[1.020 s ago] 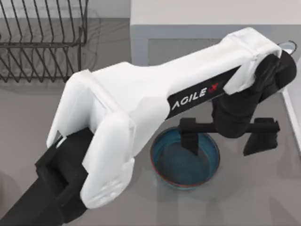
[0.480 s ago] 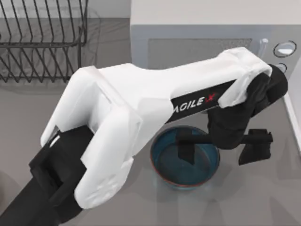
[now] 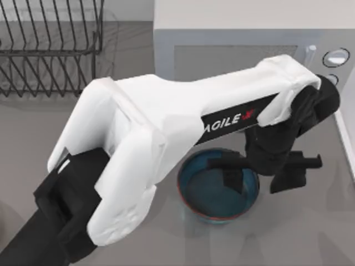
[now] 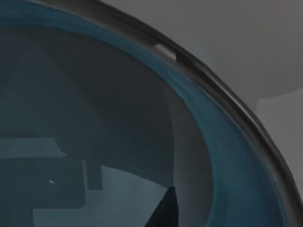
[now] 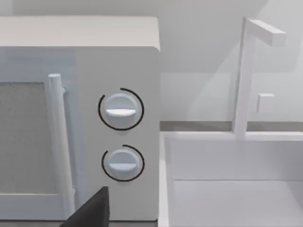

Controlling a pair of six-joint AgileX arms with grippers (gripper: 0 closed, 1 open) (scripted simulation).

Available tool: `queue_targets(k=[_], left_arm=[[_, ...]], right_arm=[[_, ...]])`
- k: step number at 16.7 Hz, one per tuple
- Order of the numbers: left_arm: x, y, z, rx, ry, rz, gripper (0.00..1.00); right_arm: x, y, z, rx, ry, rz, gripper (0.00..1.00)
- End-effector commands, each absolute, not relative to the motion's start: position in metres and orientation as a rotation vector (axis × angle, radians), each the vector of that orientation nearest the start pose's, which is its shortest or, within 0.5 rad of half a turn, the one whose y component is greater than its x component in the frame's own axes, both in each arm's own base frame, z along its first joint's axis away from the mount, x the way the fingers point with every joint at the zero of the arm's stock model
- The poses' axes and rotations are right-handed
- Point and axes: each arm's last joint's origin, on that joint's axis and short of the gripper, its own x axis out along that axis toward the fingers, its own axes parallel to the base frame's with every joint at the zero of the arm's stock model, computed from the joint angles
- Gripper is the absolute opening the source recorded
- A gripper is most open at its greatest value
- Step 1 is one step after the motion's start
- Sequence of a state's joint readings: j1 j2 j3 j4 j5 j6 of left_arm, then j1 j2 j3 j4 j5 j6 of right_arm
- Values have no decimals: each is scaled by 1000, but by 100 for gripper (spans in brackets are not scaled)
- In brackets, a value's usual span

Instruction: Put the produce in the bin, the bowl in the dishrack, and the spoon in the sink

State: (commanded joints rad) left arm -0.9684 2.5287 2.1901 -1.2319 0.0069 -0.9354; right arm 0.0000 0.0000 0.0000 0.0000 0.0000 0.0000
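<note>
The teal-blue bowl (image 3: 213, 194) with its reddish-brown rim sits on the grey counter in front of the microwave. My left gripper (image 3: 262, 176) is open and straddles the bowl's right rim. One black finger (image 3: 233, 176) hangs inside the bowl and the other (image 3: 291, 176) is outside it. The left wrist view looks into the bowl (image 4: 118, 118) from close up, with a dark fingertip (image 4: 165, 210) at the edge. The dark wire dishrack (image 3: 50, 50) stands at the back left. The sink (image 5: 227, 189) with its white tap lies right of the microwave. The produce, spoon and bin are out of view.
A white microwave (image 3: 238, 33) stands right behind the bowl, its two dials (image 5: 120, 135) facing the right wrist camera. My left arm's white body (image 3: 155, 144) crosses the middle of the table. A dark tip of my right gripper (image 5: 90, 210) shows near the microwave.
My left gripper's fingers have drawn closer together around the bowl's right rim, and the wrist has shifted slightly towards the bowl. The bowl has not moved.
</note>
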Motion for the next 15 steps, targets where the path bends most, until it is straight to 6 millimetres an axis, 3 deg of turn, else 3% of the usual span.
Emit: queue_targets(k=[5, 15], left_arm=[[284, -403, 128, 15, 1571, -16, 2], [285, -402, 129, 15, 1570, -16, 0]], right_arm=[[106, -1, 160, 0, 0, 0, 100], [106, -1, 160, 0, 0, 0, 100]])
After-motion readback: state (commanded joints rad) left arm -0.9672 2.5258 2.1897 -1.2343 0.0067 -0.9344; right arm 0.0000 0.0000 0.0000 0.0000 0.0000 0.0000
